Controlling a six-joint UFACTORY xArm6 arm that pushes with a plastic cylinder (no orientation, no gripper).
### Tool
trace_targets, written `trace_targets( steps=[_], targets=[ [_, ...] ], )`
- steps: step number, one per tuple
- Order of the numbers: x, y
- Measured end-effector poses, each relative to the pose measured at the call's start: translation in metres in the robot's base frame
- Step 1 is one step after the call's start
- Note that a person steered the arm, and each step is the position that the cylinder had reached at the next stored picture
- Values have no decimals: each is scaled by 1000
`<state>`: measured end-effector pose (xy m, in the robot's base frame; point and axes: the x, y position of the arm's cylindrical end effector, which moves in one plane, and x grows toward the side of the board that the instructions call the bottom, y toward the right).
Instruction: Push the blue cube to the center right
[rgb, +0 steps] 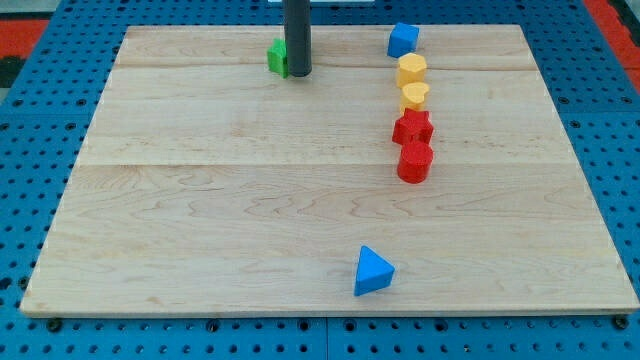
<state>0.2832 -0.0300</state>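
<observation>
The blue cube (403, 39) sits near the view's top edge of the wooden board (220, 200), right of the middle. My tip (298, 73) is at the view's top, left of the blue cube by about a hundred pixels. It touches or nearly touches the right side of a green block (277, 58), which the rod partly hides.
Below the blue cube runs a column of blocks: a yellow hexagonal block (411, 69), a yellow heart-like block (414, 96), a red star block (412, 127) and a red cylinder-like block (414, 161). A blue triangular block (372, 271) lies near the view's bottom.
</observation>
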Motion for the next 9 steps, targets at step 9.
trace_targets(
  steps=[9],
  targets=[
    [-55, 187]
  ],
)
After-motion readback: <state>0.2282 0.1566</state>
